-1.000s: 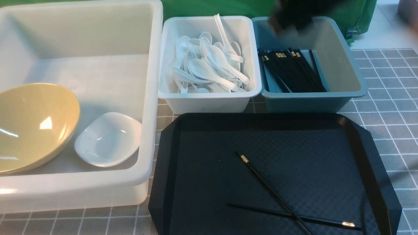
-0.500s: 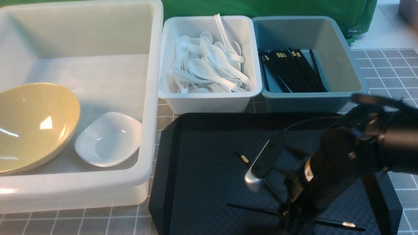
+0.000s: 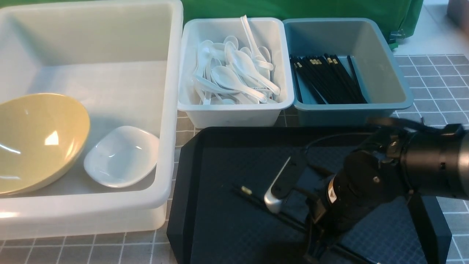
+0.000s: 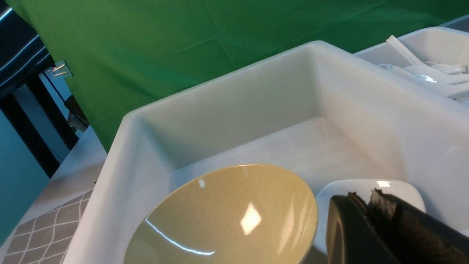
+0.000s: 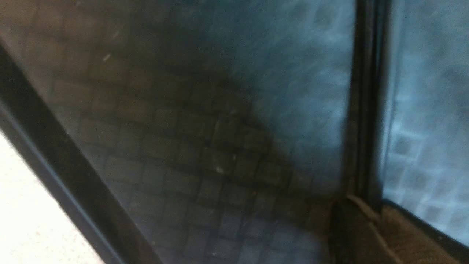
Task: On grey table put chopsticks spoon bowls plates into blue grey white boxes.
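Right gripper [image 5: 361, 216] pinched shut on black chopstick [image 3: 256, 198], low on black tray [image 3: 190, 176].
Drags gold-banded end [image 3: 246, 190] leftward from earlier spot; means pickup under way, blue box [image 3: 399, 84] next.

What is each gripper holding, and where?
Right gripper apparently pinches the black chopsticks mid-shaft, away from the gold-banded end; blurred, so unsure. Left gripper holds nothing.
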Robot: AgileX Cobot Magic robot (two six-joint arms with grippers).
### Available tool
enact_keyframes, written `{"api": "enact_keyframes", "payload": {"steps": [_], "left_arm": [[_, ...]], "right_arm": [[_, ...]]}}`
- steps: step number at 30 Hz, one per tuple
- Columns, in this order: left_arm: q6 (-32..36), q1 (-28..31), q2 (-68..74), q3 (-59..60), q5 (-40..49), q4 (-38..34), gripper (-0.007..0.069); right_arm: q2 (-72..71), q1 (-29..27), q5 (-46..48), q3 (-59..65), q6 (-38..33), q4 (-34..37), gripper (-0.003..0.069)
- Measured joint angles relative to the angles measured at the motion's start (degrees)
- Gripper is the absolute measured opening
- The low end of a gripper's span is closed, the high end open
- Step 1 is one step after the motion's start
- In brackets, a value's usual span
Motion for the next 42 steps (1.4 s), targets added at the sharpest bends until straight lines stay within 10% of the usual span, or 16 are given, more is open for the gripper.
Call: {"api": "enact_keyframes", "payload": {"steps": [11,20,33,42], "left_arm": [[0.0,0.0,0.0,0.0,-0.4,0.1,0.0024],[0.0,0.0,0.0,0.0,-0.6,0.2,0.0024],[0.0,0.0,0.0,0.0,-0.4,2.1,0.0024],[0.0,0.0,0.0,0.0,1.0,1.9,0.0024]], "right_arm": [[-13.3,-0.7,-6.7,-6.7,-0.2,-5.1,0.0073],[-5.3,-18.4,-45.4,-17.0,14.0,-9.4,0.0080],[11.6,-22.9,-25.4,-32.2,21.0,-9.5,0.0451],[-15.1,-22.9,-12.5,-24.7,14.5,-9.5,0.0140]]}}
